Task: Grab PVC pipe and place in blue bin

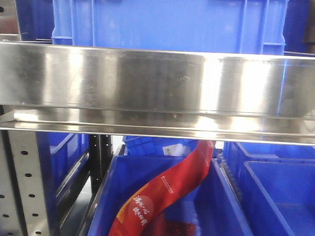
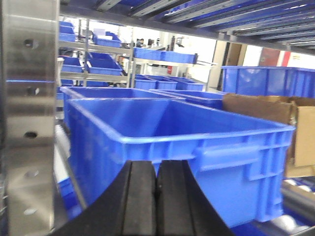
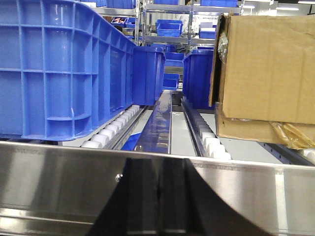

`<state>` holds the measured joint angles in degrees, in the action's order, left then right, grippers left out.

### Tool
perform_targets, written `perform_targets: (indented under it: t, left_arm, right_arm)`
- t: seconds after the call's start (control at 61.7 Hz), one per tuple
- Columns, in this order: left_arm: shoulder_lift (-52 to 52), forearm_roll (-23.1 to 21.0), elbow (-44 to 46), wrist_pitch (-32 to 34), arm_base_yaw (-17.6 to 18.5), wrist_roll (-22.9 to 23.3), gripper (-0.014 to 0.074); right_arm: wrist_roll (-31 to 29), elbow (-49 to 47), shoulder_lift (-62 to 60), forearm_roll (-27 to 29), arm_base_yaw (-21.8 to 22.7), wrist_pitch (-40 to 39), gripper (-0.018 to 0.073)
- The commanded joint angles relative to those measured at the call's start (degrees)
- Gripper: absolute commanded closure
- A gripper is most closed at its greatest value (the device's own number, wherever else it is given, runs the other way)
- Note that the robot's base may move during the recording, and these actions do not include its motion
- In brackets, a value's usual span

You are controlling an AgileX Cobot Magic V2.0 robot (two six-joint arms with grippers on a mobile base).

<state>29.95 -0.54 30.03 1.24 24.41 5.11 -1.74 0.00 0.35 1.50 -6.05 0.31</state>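
Front view: a broad stainless-steel shelf rail spans the frame and blocks most of the scene. Above it stands a ribbed blue plastic crate; below it sits an open blue plastic bin holding a long red printed packet, which leans against the bin's rear wall. Neither arm appears in this view.

Left wrist view: the left gripper has its two black fingers pressed together with nothing between them. It faces the side wall of a large blue plastic tote, beside a perforated steel upright. A brown cardboard carton stands behind the tote to the right.

Right wrist view: the right gripper is likewise pressed shut and empty, its dark fingers seen against a reflective steel lip. It looks down a roller lane between a tall blue ribbed crate and a brown cardboard box; the rollers presumably let containers slide toward the picking face.

The PVC pipe is not visible in any view; its location cannot be told. Judged from this, the task is at its search or approach stage, with both arms held low at the shelf front and no grasp begun.
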Motion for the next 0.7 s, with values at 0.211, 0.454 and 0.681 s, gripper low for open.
perform_targets:
  t: [0.211,0.454,0.681]
  left_arm:
    - [-10.7,4.1,-13.4,-0.2,-11.3,-0.5,0.0707]
    - [-20.4,4.4,-24.4,-0.2,-21.2,-0.5,0.0707]
    - [-29.9,3.8,-30.0,-4.2,-26.6,-0.5,0.0707]
  right_arm:
    - [-0.3,0.0,-0.3,0.2,0.3,-0.8,0.0728]
    - [-0.3,0.0,-0.3,0.2,0.3,-0.8,0.0728]
    - [-0.3,0.0,-0.3,0.2,0.3,-0.8,0.0728]
